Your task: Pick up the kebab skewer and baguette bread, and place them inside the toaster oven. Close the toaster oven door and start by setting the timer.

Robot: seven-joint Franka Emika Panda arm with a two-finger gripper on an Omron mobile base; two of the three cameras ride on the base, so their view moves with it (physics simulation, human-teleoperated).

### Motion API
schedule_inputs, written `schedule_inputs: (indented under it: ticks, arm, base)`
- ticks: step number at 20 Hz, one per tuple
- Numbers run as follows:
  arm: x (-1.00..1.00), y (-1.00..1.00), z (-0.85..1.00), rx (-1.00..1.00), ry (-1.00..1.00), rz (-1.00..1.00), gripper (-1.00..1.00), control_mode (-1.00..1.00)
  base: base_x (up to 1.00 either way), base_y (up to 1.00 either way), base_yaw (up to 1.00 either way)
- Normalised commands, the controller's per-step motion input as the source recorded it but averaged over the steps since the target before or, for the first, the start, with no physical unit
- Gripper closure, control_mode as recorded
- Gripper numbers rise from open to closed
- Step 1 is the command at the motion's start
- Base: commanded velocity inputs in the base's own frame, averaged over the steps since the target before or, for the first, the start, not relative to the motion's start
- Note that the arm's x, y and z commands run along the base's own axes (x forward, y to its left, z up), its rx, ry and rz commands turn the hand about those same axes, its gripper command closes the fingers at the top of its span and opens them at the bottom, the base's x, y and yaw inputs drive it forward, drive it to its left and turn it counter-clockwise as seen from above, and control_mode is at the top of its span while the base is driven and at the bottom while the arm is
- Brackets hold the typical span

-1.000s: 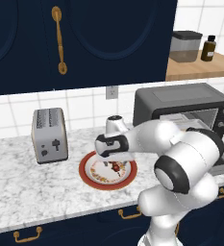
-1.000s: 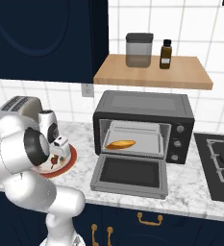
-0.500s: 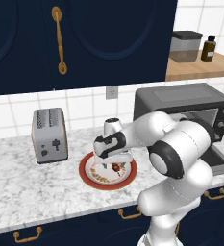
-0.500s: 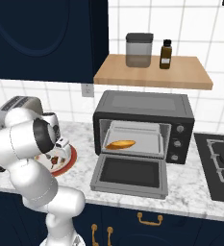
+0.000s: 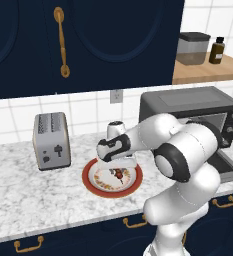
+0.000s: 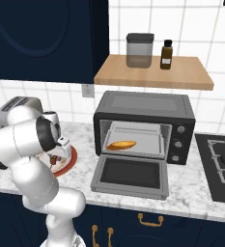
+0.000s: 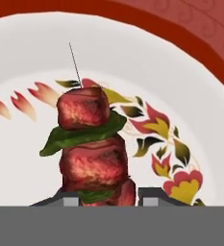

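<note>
We see the fingers (image 7: 107, 196) closing low on the kebab skewer (image 7: 90, 149) on the plate (image 7: 190, 72); such an end grip risks it pivoting or slipping on lift

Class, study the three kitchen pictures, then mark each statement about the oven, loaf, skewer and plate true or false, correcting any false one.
1. The dark grey boxy toaster oven has its drop-down door shut. False: it hangs open.
2. The golden oblong baguette lies inside the oven. True.
3. The meat skewer lies on the red-rimmed patterned plate. True.
4. The two-finger gripper hovers over the silver two-slot toaster. False: it is down at the skewer on the plate.
</note>
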Motion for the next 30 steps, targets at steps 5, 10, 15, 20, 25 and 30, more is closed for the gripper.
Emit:
schedule_inputs:
  ticks: [5, 10, 15, 20, 25, 30]
  arm:
    - [0.0, 0.0, 0.04, 0.0, 0.0, 0.0, 1.0, -1.0]
    - [-0.18, -0.02, 0.44, 0.01, 0.0, 0.0, 1.0, -1.0]
    - [-0.34, -0.09, 0.54, 0.03, 0.0, 0.0, 1.0, -1.0]
    - [-0.5, -0.38, 0.4, 0.03, 0.0, -0.1, 1.0, -1.0]
    - [-0.54, -0.4, 0.35, 0.05, 0.0, -0.15, 1.0, -1.0]
    - [-0.42, -0.35, 0.36, 0.06, 0.0, -0.17, 1.0, -1.0]
  base:
    - [0.0, 0.0, 0.0]
    - [0.0, 0.0, 0.0]
    - [0.0, 0.0, 0.0]
    - [0.0, 0.0, 0.0]
    - [0.0, 0.0, 0.0]
    - [0.0, 0.0, 0.0]
